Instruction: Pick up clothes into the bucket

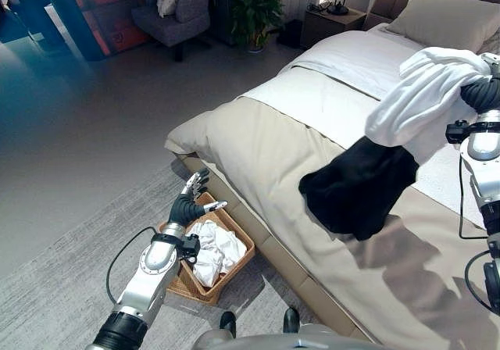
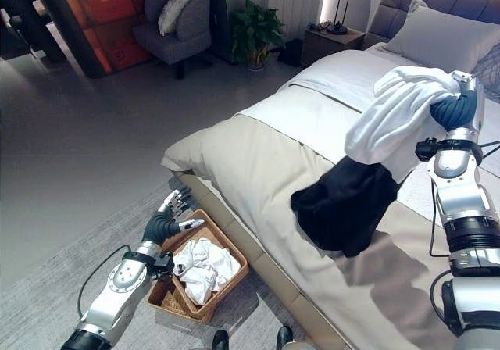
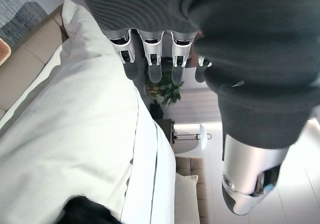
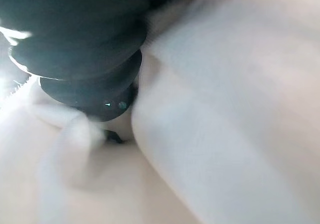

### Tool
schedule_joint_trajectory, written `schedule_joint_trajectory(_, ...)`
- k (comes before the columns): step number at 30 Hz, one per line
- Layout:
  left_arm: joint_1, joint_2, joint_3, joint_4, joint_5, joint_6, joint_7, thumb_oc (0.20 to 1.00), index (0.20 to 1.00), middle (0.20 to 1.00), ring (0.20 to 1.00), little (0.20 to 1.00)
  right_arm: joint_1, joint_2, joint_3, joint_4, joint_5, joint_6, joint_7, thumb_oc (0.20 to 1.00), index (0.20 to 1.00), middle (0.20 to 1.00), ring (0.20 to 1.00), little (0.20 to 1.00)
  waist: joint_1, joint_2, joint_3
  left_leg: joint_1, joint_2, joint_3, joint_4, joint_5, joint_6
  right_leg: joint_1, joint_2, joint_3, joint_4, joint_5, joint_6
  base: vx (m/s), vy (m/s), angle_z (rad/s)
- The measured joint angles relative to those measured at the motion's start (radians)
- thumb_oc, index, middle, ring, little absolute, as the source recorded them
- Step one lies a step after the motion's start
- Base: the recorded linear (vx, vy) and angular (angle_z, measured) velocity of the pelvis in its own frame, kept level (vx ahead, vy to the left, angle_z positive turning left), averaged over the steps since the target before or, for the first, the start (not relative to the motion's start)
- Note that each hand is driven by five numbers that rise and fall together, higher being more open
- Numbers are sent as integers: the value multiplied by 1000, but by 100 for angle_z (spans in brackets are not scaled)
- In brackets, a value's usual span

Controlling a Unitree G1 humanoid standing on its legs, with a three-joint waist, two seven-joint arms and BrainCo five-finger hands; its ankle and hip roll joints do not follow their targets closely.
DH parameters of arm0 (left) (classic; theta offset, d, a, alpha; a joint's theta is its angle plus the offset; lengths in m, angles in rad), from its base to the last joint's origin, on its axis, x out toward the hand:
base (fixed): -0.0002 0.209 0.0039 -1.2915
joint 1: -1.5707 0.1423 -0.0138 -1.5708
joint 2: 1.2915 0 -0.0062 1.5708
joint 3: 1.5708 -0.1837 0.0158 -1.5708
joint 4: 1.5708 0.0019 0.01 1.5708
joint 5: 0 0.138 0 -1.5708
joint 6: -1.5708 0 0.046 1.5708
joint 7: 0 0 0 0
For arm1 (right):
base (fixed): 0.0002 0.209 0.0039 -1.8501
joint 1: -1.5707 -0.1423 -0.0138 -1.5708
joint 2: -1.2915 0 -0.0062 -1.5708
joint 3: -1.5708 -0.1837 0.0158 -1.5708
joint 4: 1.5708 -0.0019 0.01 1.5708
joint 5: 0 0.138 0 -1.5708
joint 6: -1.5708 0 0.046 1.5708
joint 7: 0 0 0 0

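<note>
Clothes are the matter of this step: the right hand (image 2: 453,108) is raised above the bed (image 1: 281,155) with a white garment (image 2: 398,116) draped over it, and a black garment (image 2: 344,201) hangs down from the white one, its lower edge close over the beige cover. The fingers of this hand are buried in the cloth, so I cannot tell how they grip. The left hand (image 1: 190,198) is low beside the bed, at the far edge of the wicker basket (image 1: 238,233), with fingers straight and spread, holding nothing. The basket stands on the grey rug (image 1: 62,303) just beside the bed frame, and white clothes (image 1: 212,248) already lie inside it.

To my judgement the carry step is in hand: the load is lifted but is well apart from the basket. The next move calls for bringing the right arm across the bed edge and down over the basket, and letting go only when the hanging black part is over it.

No writing can be read on the clothes or the basket.
</note>
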Motion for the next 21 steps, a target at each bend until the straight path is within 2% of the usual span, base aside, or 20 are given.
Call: schedule_joint_trajectory(21, -1, 2, 0, 3, 0, 0, 0, 1000, 1000, 1000, 1000, 1000, 0, -7, 17, 33, 2, 8, 57, 200, 200, 200, 200, 200, -2, -12, 7, 1, -1, -2, 0, 0, 0, 2, 0, 0, 0, 1, -1, 0, 0, 0)
